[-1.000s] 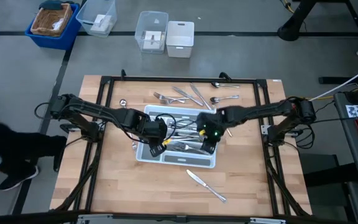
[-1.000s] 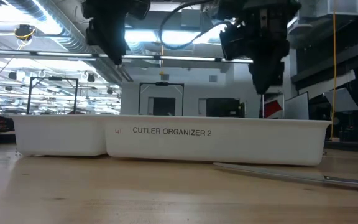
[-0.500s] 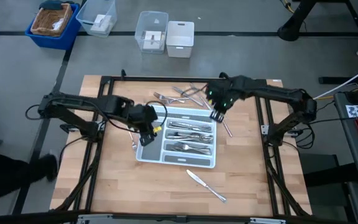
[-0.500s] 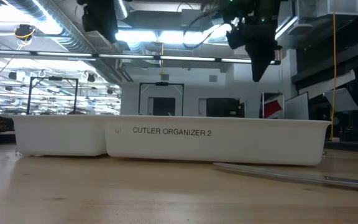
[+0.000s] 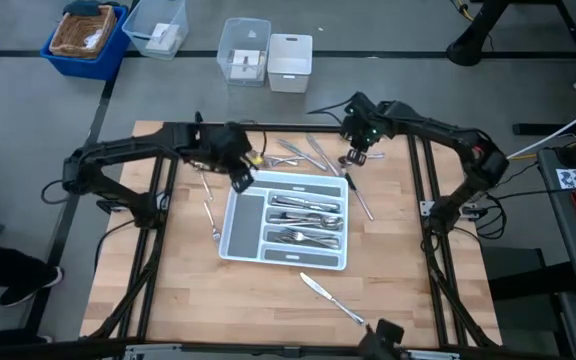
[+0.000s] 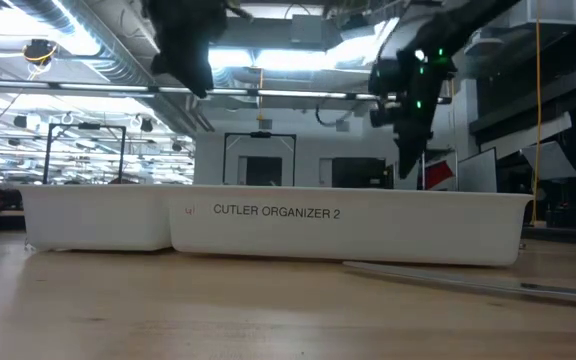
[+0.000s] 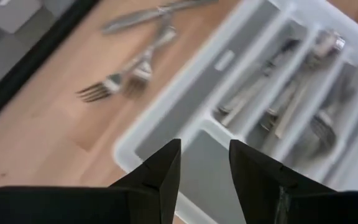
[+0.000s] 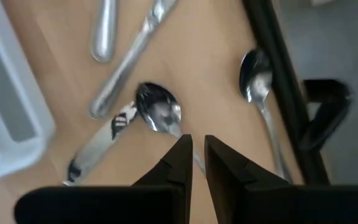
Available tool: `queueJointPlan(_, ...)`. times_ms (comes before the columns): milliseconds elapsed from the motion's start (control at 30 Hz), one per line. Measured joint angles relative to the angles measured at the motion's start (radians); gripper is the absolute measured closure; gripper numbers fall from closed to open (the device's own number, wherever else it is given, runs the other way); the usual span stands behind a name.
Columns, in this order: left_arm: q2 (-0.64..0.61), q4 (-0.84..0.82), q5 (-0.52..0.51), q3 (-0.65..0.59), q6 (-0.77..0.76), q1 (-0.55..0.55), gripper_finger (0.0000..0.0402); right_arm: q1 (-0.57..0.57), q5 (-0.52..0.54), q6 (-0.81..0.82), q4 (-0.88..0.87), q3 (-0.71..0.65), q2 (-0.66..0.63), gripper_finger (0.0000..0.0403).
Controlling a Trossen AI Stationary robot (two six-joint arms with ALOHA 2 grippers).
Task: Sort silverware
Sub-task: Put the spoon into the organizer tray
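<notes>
Two grippers, both empty, both up near the loose silverware [image 5: 303, 152] at the top centre of the high view; more pieces already lie in the tray [image 5: 236, 232], a knife [image 5: 330, 298] sits alone low in frame, and a piece [image 5: 211, 213] lies left of the tray. Main risk: the right gripper [image 5: 354, 157] hovers over a spoon [image 8: 159, 114] lying flat on the wood, right beside crossed handles [image 8: 126, 62], so a low-profile pinch could slip off or drag a neighbour along; judged, not seen. Another spoon [image 8: 258, 81] sits by the table's black frame bar [image 8: 284, 87], where a descent off target could knock the bar. Left gripper [image 5: 240, 175] risk: hanging over the tray's top-left corner, a swing toward the forks [image 7: 118, 83] could clip the rim and shift the tray. Right gripper: fingers [image 8: 178, 163] drawn near together, narrow gap, pinching nothing, not clearly touching the spoon. Left gripper: fingers [image 7: 165, 171] spread moderately, holding nothing, above the tray's empty compartment.
</notes>
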Motion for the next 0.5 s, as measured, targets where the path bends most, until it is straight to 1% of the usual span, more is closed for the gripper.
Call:
queueJointPlan(133,0.004,0.032,0.004,0.0,0.013,0.084,0.0274,-0.077,-0.075,-0.081,-0.008,-0.023,0.061,0.0357)
queueJointPlan(267,0.007,0.07,0.026,0.0,0.035,0.149,0.0274,-0.128,-0.13,-0.205,-0.007,-0.031,0.125,0.0357)
queueJointPlan(367,0.011,0.087,0.061,0.0,0.051,0.186,0.0274,-0.143,-0.144,-0.289,-0.007,-0.031,0.162,0.0357)
queueJointPlan(500,0.017,0.104,0.092,0.0,0.09,0.225,0.0274,-0.139,-0.162,-0.335,-0.007,-0.031,0.201,0.0357)
